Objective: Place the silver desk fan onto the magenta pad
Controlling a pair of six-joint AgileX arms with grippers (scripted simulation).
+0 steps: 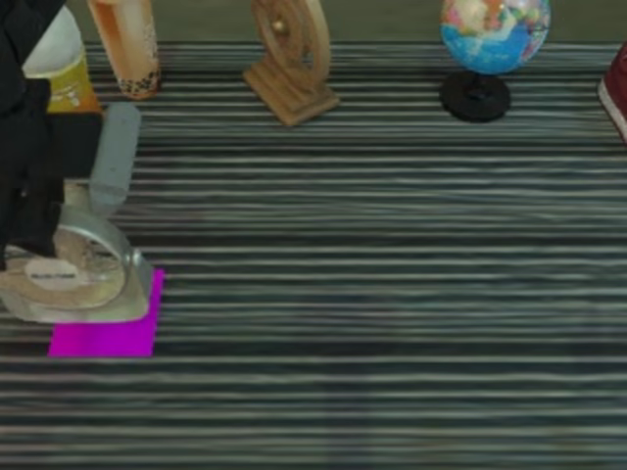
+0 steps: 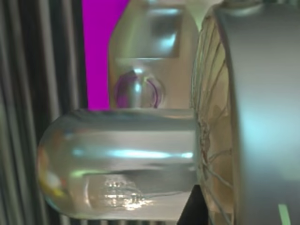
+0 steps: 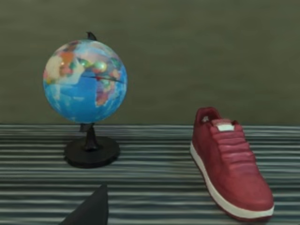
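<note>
The worktop (image 1: 392,294) is covered in thin dark and pale stripes, with a dull green wall behind. The silver desk fan (image 1: 83,259), shiny with a round wire head, is seen above the magenta pad (image 1: 108,335) at the left edge. Whether the left hand is open or closed cannot be told

Top view looks down at a slant; right wrist view faces the globe (image 3: 85,82) level; left sits close.
</note>
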